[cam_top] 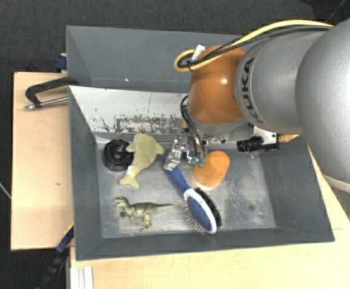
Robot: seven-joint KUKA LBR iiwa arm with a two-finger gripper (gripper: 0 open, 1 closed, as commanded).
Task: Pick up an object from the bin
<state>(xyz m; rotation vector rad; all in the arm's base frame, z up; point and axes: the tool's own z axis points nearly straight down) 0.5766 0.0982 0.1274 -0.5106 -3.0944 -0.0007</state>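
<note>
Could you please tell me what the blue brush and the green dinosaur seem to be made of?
The blue brush: likely hard plastic, its handle glinting, with fine bristles, perhaps wire. The green dinosaur: moulded plastic or rubber, matte, one-piece form; I cannot tell which.

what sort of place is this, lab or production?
Probably a research lab grasping rig: a KUKA arm over a grey bin of mismatched oddments, like a toy dinosaur and a blue brush.

Scuffed matt metal bin (pixel 259 185); bristly brush (pixel 200 211); glossy orange cover (pixel 218 89)
</note>
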